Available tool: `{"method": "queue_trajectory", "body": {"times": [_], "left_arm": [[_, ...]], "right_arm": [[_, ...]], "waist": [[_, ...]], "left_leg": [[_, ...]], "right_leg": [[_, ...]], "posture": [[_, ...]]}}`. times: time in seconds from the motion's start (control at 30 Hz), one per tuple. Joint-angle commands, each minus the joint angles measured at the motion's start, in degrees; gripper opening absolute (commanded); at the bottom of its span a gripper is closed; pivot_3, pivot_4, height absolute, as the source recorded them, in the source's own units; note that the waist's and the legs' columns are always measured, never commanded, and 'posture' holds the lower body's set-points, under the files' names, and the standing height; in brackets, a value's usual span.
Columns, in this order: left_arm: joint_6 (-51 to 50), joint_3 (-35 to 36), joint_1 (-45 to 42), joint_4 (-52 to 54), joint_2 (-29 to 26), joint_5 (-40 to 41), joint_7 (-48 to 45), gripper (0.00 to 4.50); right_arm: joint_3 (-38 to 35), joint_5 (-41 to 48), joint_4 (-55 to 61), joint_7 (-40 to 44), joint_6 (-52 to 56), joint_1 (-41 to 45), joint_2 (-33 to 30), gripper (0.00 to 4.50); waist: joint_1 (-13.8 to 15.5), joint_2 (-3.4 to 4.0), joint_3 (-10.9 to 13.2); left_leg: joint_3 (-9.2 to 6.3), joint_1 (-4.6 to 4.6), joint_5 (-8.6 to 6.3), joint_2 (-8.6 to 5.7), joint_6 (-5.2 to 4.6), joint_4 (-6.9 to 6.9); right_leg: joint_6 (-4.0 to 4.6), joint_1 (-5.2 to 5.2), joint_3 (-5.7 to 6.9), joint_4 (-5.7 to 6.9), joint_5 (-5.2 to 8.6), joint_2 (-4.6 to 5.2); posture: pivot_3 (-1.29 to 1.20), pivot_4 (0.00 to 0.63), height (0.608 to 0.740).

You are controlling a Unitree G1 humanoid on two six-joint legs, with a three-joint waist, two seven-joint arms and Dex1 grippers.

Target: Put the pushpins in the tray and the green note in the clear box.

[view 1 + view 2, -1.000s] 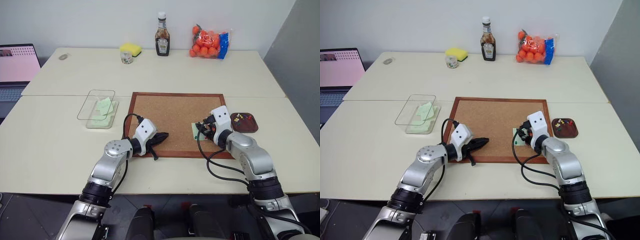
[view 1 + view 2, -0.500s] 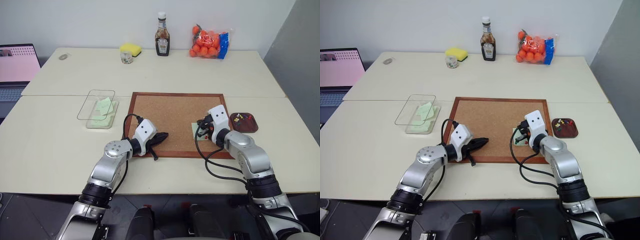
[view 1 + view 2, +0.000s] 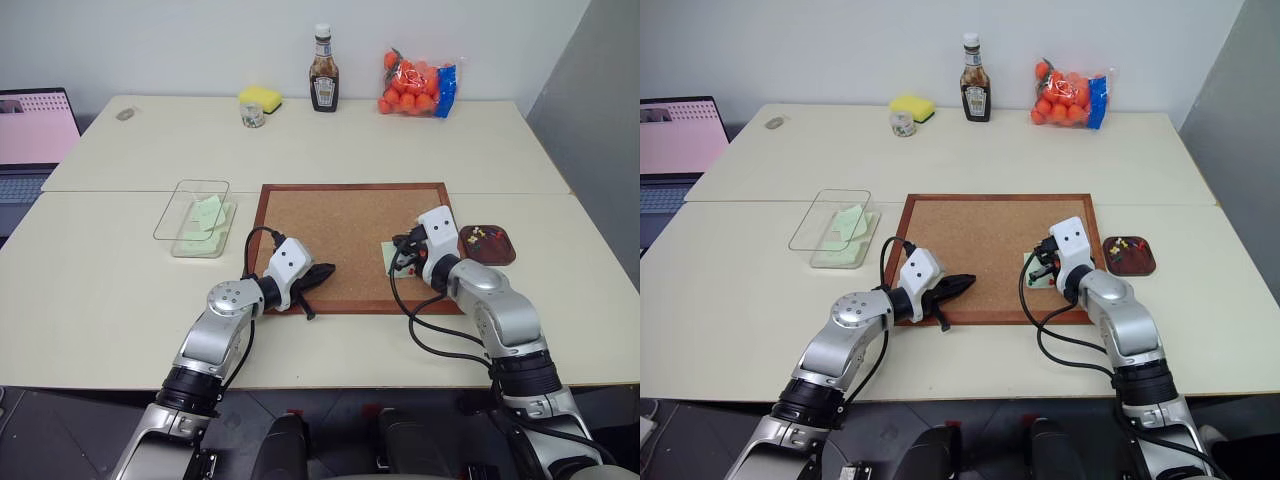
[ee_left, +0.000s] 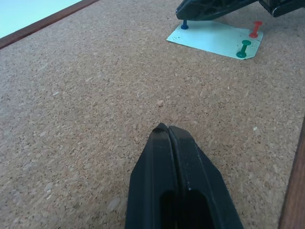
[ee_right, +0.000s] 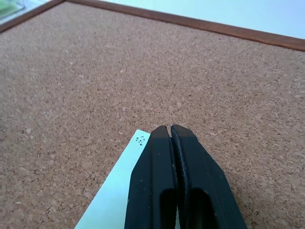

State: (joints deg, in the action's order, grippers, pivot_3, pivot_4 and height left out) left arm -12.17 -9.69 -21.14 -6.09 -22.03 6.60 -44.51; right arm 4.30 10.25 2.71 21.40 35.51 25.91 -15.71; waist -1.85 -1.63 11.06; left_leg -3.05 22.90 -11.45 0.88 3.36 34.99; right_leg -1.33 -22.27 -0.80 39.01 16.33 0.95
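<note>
A pale green note [image 4: 214, 38] lies on the corkboard [image 3: 340, 220] near its right edge, held by a blue pushpin [image 4: 184, 25] at one corner and a red pushpin [image 4: 255, 29] and a green pushpin [image 4: 244, 48] at two others. My right gripper [image 3: 398, 252] hangs low over the note, shut on the blue pushpin's head, and the pin still stands in the paper. My left gripper [image 3: 330, 268] is shut on nothing, low over the board's near left part. The dark tray [image 3: 487, 245] to the right of the board holds several pushpins. To the left, the clear box [image 3: 195, 215] holds green notes.
Along the table's far edge stand a sauce bottle [image 3: 323, 82], a yellow sponge [image 3: 260, 97], a small jar [image 3: 253, 116] and a bag of oranges [image 3: 418, 84]. A laptop [image 3: 35, 130] sits at the far left.
My right gripper has closed its fingers at the note's corner. The left arm has kept still.
</note>
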Motion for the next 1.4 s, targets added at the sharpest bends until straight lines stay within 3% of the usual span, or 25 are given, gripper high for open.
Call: {"method": "queue_trajectory", "body": {"times": [0.03, 0.3, 0.6, 0.8, 1.1, 1.4], "left_arm": [[-0.99, -1.53, 1.21, 0.91, -0.36, -0.69, -0.64, 0.0], [-1.23, -1.74, 1.18, 1.03, -0.24, -0.63, -0.87, 0.0], [-0.62, -2.12, 1.94, 2.43, -0.52, 1.31, -3.95, 0.0], [0.44, -1.97, 1.26, 1.54, -0.79, 0.76, -5.06, 0.0], [3.04, -0.32, -1.49, -2.33, -2.55, -0.18, -6.41, 0.0], [6.02, 0.07, -3.1, -5.74, -3.21, -0.46, -6.11, 0.0]], "right_arm": [[-2.24, 1.3, 6.16, 0.33, -2.43, 1.74, -0.08, 0.0], [-4.56, 2.13, 10.13, 0.26, -0.86, 0.22, -1.2, 0.0], [-16.11, 4.29, 17.44, -0.8, 3.89, -8.17, -9.22, 0.0], [-18.79, 1.84, 14.06, -3.65, 3.07, -10.25, -12.23, 0.0], [-17.52, -0.98, 2.55, -4.19, -1.56, -6.47, -13.31, 0.0], [-17.08, -1.13, 0.08, -4.19, -3.1, -5.64, -13.33, 0.0]], "waist": [[-0.02, 0.01, 0.0], [0.04, 0.01, 0.0], [0.3, 0.01, -0.01], [-0.03, 0.02, -0.01], [0.02, 0.02, -0.01], [0.03, 0.02, -0.01]], "left_leg": [[0.01, 0.0, 0.0, 0.0, 0.0, 0.0], [0.0, 0.0, 0.0, 0.0, 0.0, 0.0], [0.04, 0.03, -0.03, -0.09, -0.06, 0.0], [0.07, -0.02, -0.04, -0.06, -0.07, 0.0], [0.12, -0.01, -0.04, -0.08, -0.07, 0.0], [0.1, -0.01, -0.04, -0.06, -0.08, 0.0]], "right_leg": [[0.0, -0.01, -0.01, 0.0, 0.0, 0.0], [0.0, 0.0, 0.0, 0.0, 0.0, 0.0], [-0.01, 0.02, -0.03, -0.05, 0.01, 0.1], [-0.02, 0.01, -0.04, -0.02, 0.0, 0.08], [-0.02, 0.01, -0.04, -0.03, 0.0, 0.06], [-0.02, 0.01, -0.04, -0.02, 0.0, 0.05]], "posture": [[0.0, 0.15, 0.74], [0.0, 0.15, 0.74], [0.0, 0.15, 0.74], [0.0, 0.15, 0.74], [0.0, 0.15, 0.74], [0.0, 0.15, 0.74]]}}
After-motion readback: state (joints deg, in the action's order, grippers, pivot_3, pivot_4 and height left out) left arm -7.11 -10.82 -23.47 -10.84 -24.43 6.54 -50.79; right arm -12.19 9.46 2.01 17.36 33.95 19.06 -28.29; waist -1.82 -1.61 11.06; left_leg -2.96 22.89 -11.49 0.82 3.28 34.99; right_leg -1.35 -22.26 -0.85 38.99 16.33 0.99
